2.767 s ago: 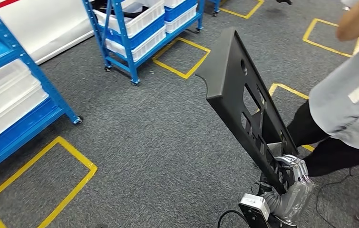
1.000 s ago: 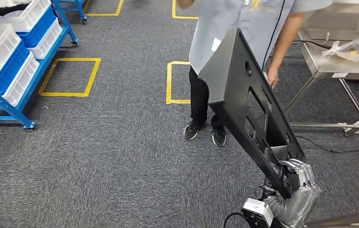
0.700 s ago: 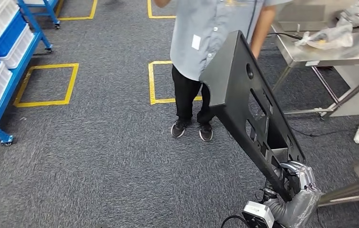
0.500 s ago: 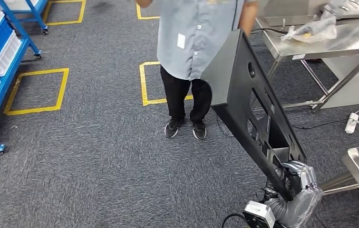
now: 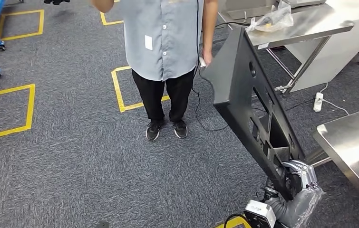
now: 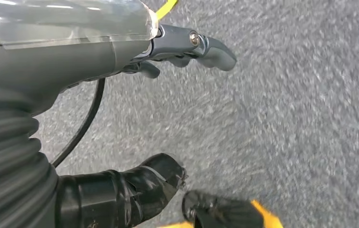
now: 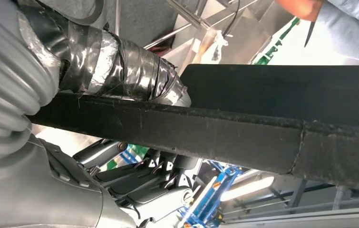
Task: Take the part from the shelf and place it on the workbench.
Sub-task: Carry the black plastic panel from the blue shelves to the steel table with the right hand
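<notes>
My right hand, at the lower right of the head view, is clamped on the lower end of the long black plastic panel with cut-out holes, which slants up toward the frame's middle. My left hand hangs over grey carpet, fingers apart, holding nothing. A person in a grey shirt stands ahead; a steel counter is at right.
</notes>
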You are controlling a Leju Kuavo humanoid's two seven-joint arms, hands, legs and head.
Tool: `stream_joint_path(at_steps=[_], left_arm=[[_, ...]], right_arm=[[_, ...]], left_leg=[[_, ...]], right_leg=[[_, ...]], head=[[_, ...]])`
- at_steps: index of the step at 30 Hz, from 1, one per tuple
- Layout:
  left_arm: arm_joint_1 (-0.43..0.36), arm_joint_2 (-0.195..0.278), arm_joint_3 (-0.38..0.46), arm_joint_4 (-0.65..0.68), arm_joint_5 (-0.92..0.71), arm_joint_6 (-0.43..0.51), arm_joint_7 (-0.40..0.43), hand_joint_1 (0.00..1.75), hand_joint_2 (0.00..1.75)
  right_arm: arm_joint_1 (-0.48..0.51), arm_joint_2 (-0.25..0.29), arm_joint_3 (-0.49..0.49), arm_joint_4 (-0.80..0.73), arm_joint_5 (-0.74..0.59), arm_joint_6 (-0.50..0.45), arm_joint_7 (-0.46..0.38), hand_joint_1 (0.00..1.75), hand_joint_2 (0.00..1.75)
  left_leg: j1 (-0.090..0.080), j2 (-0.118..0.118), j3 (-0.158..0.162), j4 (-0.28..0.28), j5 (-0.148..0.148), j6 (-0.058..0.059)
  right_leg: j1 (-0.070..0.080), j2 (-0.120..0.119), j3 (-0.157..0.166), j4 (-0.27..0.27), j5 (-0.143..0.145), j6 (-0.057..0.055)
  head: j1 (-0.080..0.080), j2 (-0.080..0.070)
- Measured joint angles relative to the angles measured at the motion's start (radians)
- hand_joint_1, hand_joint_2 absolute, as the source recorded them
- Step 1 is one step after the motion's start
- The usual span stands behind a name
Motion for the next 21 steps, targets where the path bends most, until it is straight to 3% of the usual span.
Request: stream_joint_path(at_steps=[2,4,6,7,8,9,11,13,15,16,18,20,21], left_arm=[[-0.001,0.000,0.000,0.000,0.000,-0.001,-0.002,0.00,1.75],[0.002,0.000,0.000,0.000,-0.001,-0.003,-0.003,0.00,1.75],[0.006,0.000,0.000,0.000,-0.002,-0.005,-0.004,0.00,1.75],[0.007,0.000,0.000,0.000,-0.002,-0.005,-0.005,0.00,1.75],[0.007,0.001,0.000,0.000,-0.002,-0.006,-0.006,0.00,1.75],[0.006,0.001,0.000,0.000,-0.002,-0.007,-0.007,0.00,1.75],[0.004,0.000,0.000,0.000,-0.004,-0.010,-0.012,0.00,1.75],[0.003,-0.001,0.000,0.000,-0.005,-0.014,-0.017,0.00,1.75],[0.001,-0.001,0.000,0.000,-0.006,-0.018,-0.021,0.00,1.75],[0.000,-0.001,0.000,0.000,-0.006,-0.021,-0.023,0.00,1.75],[-0.002,-0.001,-0.001,0.000,-0.006,-0.025,-0.027,0.00,1.75],[-0.001,0.000,-0.001,0.000,-0.006,-0.028,-0.030,0.00,1.75],[0.001,0.000,-0.001,0.000,-0.006,-0.028,-0.031,0.00,1.75]], right_arm=[[0.002,0.000,-0.002,-0.001,0.001,0.000,0.000,1.75,1.75],[0.000,0.000,-0.004,-0.001,0.002,0.000,0.000,1.75,1.75],[0.000,0.000,-0.005,-0.001,0.003,0.000,0.000,1.75,1.75],[0.002,0.000,-0.005,-0.001,0.004,0.000,0.000,1.75,1.75],[0.003,0.000,-0.005,-0.001,0.005,0.000,-0.001,1.75,1.75],[0.003,0.000,-0.006,-0.001,0.006,0.000,-0.001,1.75,1.75],[0.003,0.000,-0.006,-0.002,0.008,0.000,-0.001,1.75,1.75],[0.002,0.000,-0.006,-0.003,0.009,0.000,-0.001,1.75,1.75],[0.003,0.000,-0.006,-0.004,0.009,0.000,-0.001,1.75,1.75],[0.004,0.000,-0.006,-0.004,0.010,0.000,-0.001,1.75,1.75],[0.004,0.000,-0.006,-0.006,0.010,-0.001,-0.001,1.75,1.75],[0.002,0.000,-0.006,-0.006,0.011,-0.002,-0.001,1.75,1.75],[0.002,0.000,-0.006,-0.005,0.011,-0.002,-0.001,1.75,1.75]], left_leg=[[0.000,0.024,0.002,-0.008,0.007,0.013],[-0.001,0.051,0.002,-0.013,0.009,0.022],[-0.005,0.080,0.002,-0.013,0.007,0.027],[-0.006,0.094,0.003,-0.013,0.006,0.028],[-0.007,0.107,0.004,-0.013,0.004,0.028],[-0.008,0.119,0.007,-0.013,0.001,0.028],[-0.011,0.139,0.014,-0.012,-0.005,0.023],[-0.015,0.159,0.019,-0.012,-0.011,0.016],[-0.018,0.182,0.025,-0.015,-0.014,0.008],[-0.018,0.182,0.028,-0.012,-0.020,0.004],[-0.016,0.140,0.011,0.038,-0.056,-0.004],[-0.011,0.086,-0.047,0.160,-0.117,-0.009],[-0.009,0.075,-0.078,0.220,-0.138,-0.012]], right_leg=[[0.001,-0.031,-0.015,0.025,-0.016,0.010],[0.004,-0.087,-0.058,0.117,-0.069,0.016],[0.002,-0.110,-0.110,0.228,-0.115,0.020],[0.001,-0.115,-0.120,0.251,-0.116,0.021],[0.001,-0.120,-0.113,0.239,-0.099,0.020],[0.001,-0.128,-0.087,0.192,-0.069,0.017],[0.012,-0.173,-0.019,0.063,-0.018,0.004],[0.026,-0.206,0.012,-0.001,-0.006,-0.010],[0.029,-0.189,0.011,-0.008,-0.006,-0.019],[0.026,-0.177,0.014,-0.014,-0.003,-0.024],[0.016,-0.154,0.023,-0.028,0.004,-0.034],[0.011,-0.131,0.025,-0.032,0.005,-0.040],[0.010,-0.118,0.025,-0.031,0.005,-0.042]], head=[[0.001,0.000],[0.002,0.000],[0.002,0.000],[0.002,0.000],[0.002,0.000],[0.002,0.000],[0.002,0.000],[0.002,0.000],[0.002,0.000],[0.002,0.000],[0.001,0.000],[0.000,0.000],[0.000,0.000]])
